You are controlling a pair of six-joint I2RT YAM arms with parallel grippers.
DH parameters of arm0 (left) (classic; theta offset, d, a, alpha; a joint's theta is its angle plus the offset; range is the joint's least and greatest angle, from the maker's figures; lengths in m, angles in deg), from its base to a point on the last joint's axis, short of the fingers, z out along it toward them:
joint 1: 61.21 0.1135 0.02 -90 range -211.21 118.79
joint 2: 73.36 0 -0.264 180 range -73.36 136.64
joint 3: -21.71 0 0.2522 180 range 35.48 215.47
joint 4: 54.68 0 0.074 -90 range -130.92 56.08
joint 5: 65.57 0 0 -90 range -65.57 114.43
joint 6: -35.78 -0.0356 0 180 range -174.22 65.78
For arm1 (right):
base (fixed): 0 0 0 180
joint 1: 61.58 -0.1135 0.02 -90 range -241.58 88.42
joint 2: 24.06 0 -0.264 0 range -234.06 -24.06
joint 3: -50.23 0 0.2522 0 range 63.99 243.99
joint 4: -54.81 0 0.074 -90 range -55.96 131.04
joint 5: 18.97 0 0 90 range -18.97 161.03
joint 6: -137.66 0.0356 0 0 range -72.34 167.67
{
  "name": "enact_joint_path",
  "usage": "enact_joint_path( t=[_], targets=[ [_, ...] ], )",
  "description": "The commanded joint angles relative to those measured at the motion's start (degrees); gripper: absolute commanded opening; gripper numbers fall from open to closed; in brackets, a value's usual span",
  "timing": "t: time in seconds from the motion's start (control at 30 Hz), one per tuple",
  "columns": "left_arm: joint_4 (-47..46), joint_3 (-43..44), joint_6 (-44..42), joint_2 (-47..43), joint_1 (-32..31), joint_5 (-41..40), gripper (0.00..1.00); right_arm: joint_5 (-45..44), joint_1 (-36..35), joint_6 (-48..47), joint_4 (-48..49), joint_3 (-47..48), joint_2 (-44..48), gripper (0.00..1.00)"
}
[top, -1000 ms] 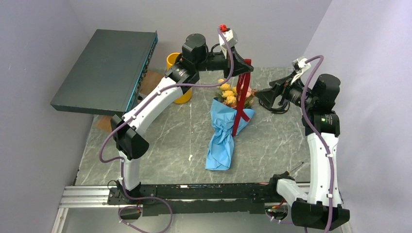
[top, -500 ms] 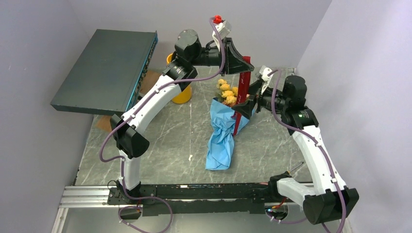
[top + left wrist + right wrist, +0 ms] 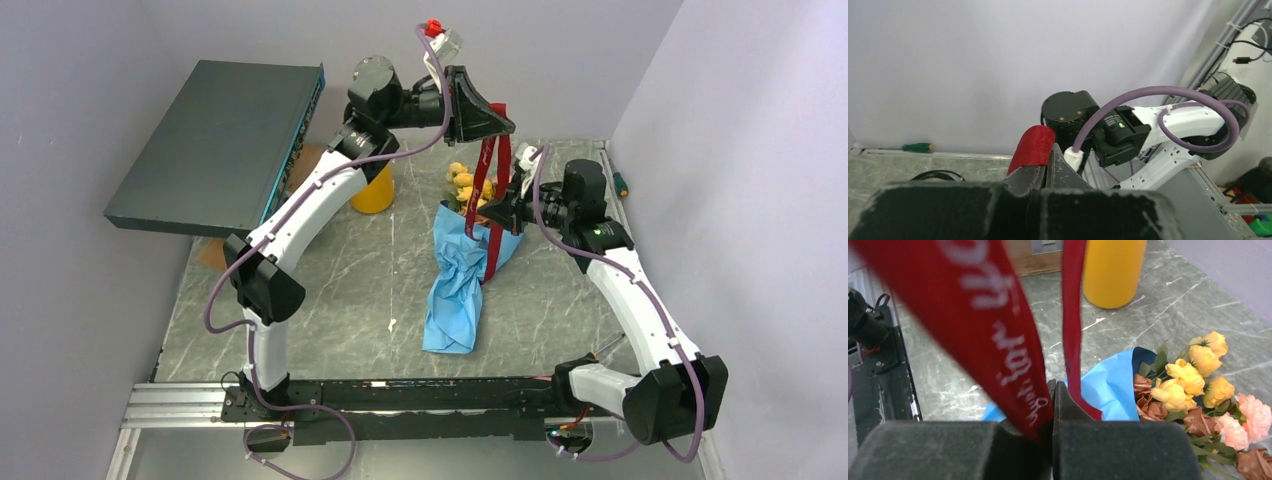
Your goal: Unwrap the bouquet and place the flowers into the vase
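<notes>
left gripper [image 3: 505,127] pinches the ribbon [image 3: 493,250] up high, right gripper [image 3: 497,216] clamps a lower strand over the bouquet [image 3: 458,275], vase [image 3: 375,190] well apart near the table [image 3: 330,300] back edge.

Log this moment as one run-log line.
left jaws: shut on ribbon, held high | right jaws: shut on ribbon lower down | bouquet: wrapped, lying down | vase: upright, apart

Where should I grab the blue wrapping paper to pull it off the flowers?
Take the blue wrapping paper by its crumpled near tail, with the claw coming down from above. There it is bunched narrow and lies flat, well away from the flowers at the far end.
</notes>
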Motion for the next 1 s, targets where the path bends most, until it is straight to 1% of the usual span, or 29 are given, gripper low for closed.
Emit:
enact_joint_path(
  t=[0.0,0.2,0.3,0.33,0.37,0.4,0.43,0.47,0.5,0.53,0.63,0.7,0.83,0.93,0.97],
  targets=[
    [-1.05,0.84,0.52,-4.59,1.03,-2.89,0.00,-0.22,-1.71,3.12,5.79,1.24,0.27,0.00],
    [1.91,-3.83,-2.56,-6.94,2.70,-6.49,0.00,-2.66,-1.93,6.57,4.77,8.04,-0.16,0.00],
    [1.18,-4.09,-2.08,-7.23,3.14,-5.13,0.00,-4.23,-1.89,7.19,3.23,11.12,-1.15,0.00],
    [0.27,-4.32,-1.72,-7.39,3.08,-4.45,0.00,-4.25,-1.93,7.25,2.63,12.00,-1.71,0.03],
    [-0.78,-4.64,-1.05,-7.56,3.13,-3.85,0.00,-4.03,-1.94,7.23,2.30,12.57,-2.16,0.24],
    [-1.80,-4.85,-0.39,-7.62,3.11,-3.25,0.00,-4.06,-1.94,7.24,2.62,12.72,-2.60,0.53],
    [-2.77,-4.72,0.42,-7.59,3.12,-2.40,0.00,-4.03,-1.93,7.37,3.99,12.54,-2.76,0.77],
    [-3.66,-4.45,1.37,-7.49,3.17,-1.72,0.00,-3.83,-1.95,7.58,5.48,12.24,-3.02,0.88],
    [-4.55,-3.96,2.33,-7.25,3.15,-0.94,0.00,-3.23,-2.01,7.44,6.72,12.17,-3.51,0.96],
    [-5.14,-3.37,3.28,-6.95,3.19,-0.31,0.00,-2.36,-2.02,7.06,7.47,12.48,-4.02,0.98],
    [-6.62,-1.98,5.97,-6.24,3.15,0.84,0.00,1.71,-2.23,7.07,8.35,15.43,-7.09,1.00],
    [-7.19,-0.98,7.18,-5.75,3.14,1.02,0.00,3.35,-2.89,7.36,8.99,16.55,-8.46,0.97],
    [-9.36,1.10,10.59,-4.93,3.15,1.21,0.00,3.72,-4.11,8.31,10.71,17.13,-10.71,0.83],
    [-9.11,2.62,10.73,-4.75,3.16,0.42,0.00,4.22,-4.56,10.28,13.20,16.15,-11.82,0.73],
    [-8.74,3.22,10.54,-4.61,3.15,0.20,0.00,4.33,-4.75,11.41,15.19,15.50,-12.00,0.67]
  ],
)
